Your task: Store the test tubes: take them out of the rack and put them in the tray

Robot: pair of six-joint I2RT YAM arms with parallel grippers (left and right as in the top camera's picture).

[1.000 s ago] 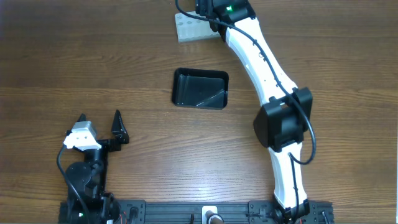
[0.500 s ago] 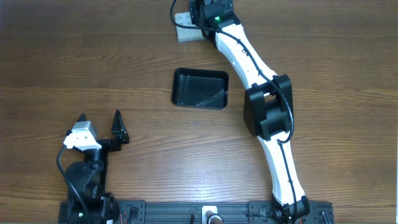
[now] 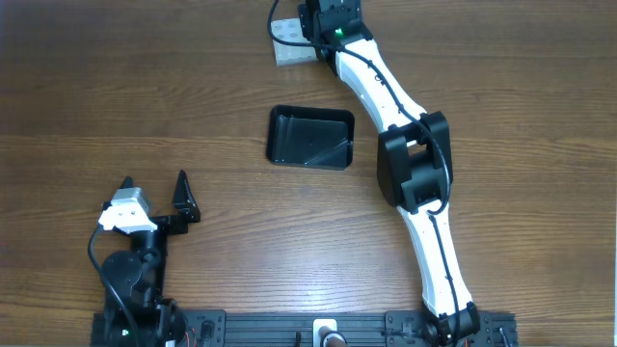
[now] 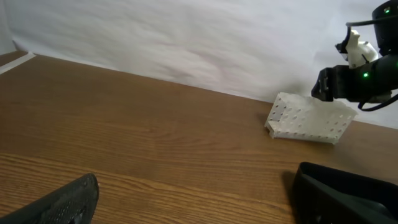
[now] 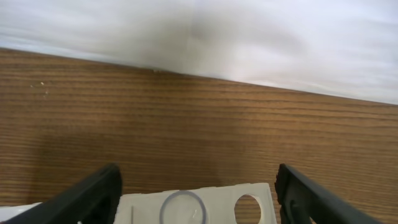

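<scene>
The white test tube rack [image 3: 288, 45] stands at the far edge of the table, and the left wrist view shows it far off as the rack [image 4: 307, 117]. My right gripper [image 5: 198, 175] hangs open right above the rack [image 5: 205, 206], one finger on each side. The rim of a clear tube [image 5: 181, 206] shows in a hole between its fingers, next to an empty hole [image 5: 247, 208]. The black tray [image 3: 278, 127] sits mid-table with a clear tube [image 3: 328, 152] lying in it. My left gripper [image 3: 154, 189] stands open over bare wood at the near left.
The right arm [image 3: 386, 87] stretches across the table to the right of the tray. A pale wall [image 4: 186, 43] rises just behind the rack. Bare wooden tabletop [image 3: 145, 96] lies left of the tray and the rack.
The right arm has come down, bringing its gripper closer to the rack. The left arm has not moved.
</scene>
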